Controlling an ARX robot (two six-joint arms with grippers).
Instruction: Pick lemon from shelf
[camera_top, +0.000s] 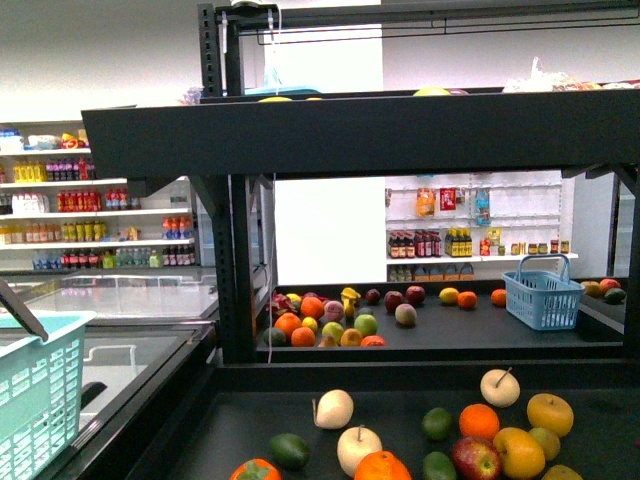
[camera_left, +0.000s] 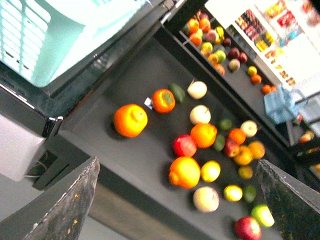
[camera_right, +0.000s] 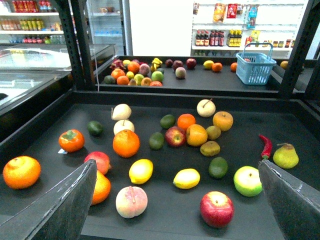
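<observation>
Two yellow lemons lie on the black shelf deck in the right wrist view: one lemon next to a peach, the other lemon by a dark avocado. My right gripper hovers open just in front of them, with nothing between its fingers. In the left wrist view the same lemons show beside a large orange citrus. The left gripper is open and empty over the deck's front edge. Neither gripper shows in the front view.
Around the lemons lie a peach, a red apple, a green apple, oranges, avocados, a red chilli and a pear. A teal basket stands at the left. A blue basket sits on the far deck.
</observation>
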